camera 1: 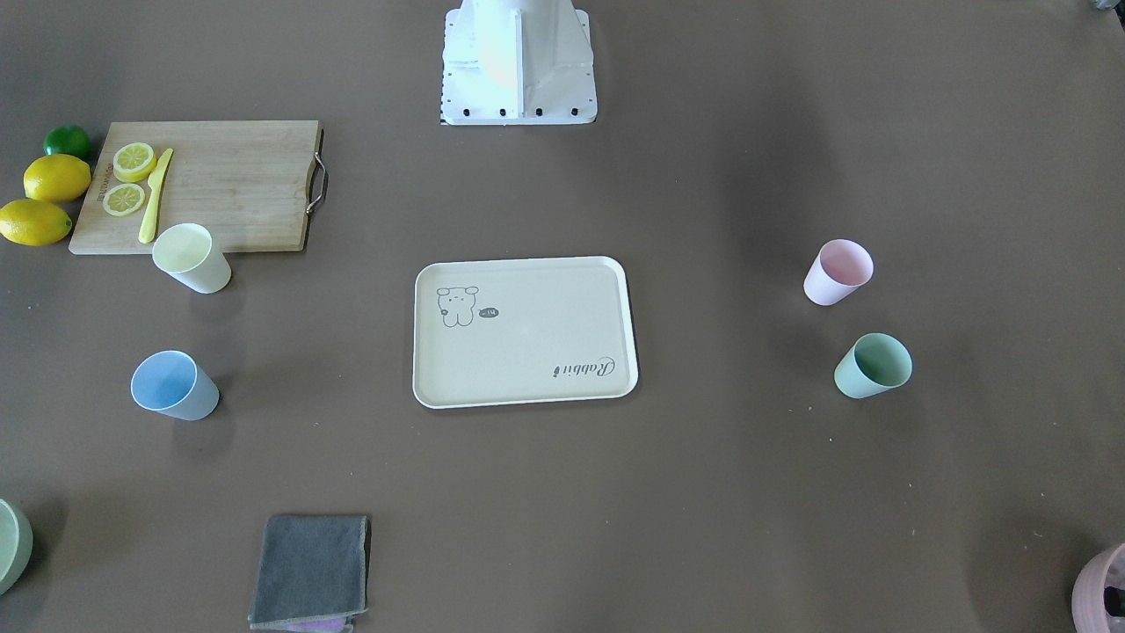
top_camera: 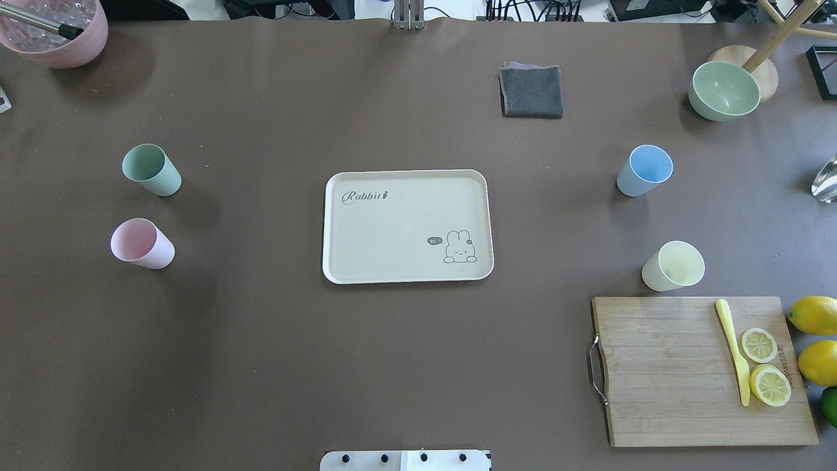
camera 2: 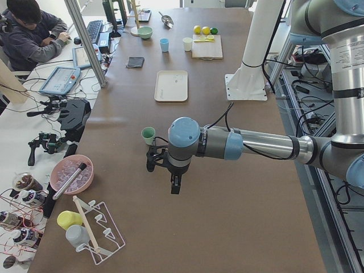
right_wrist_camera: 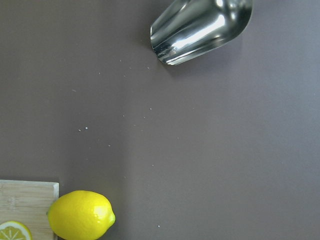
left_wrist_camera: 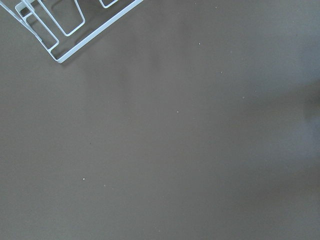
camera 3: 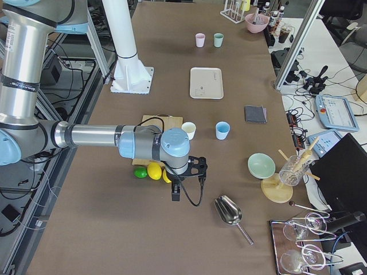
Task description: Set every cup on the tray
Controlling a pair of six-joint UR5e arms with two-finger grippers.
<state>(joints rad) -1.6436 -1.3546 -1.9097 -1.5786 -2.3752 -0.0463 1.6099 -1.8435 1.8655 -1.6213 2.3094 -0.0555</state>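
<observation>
Pink cup (top_camera: pixel 142 243) and green cup (top_camera: pixel 151 170) stand on the desk (top_camera: pixel 261 360) left of the tray (top_camera: pixel 392 229), blue cup (top_camera: pixel 645 171) and yellow cup (top_camera: pixel 673 265) right; best to pinch each rim squarely and keep it upright; whether the jaws are spread cannot be told.

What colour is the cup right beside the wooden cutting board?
Pale yellow; the cup shows best in the overhead exterior view.

In the left side view the wrist of the near left arm (camera 2: pixel 250 145) is hiding the pink cup (top_camera: pixel 140 243) and covering the lower part of the mint green cup (camera 2: pixel 148 135), while the front view's edges are cropping the pale green bowl (camera 1: pixel 12 545) and the ribbed pink pot (camera 1: pixel 1103 591).
</observation>
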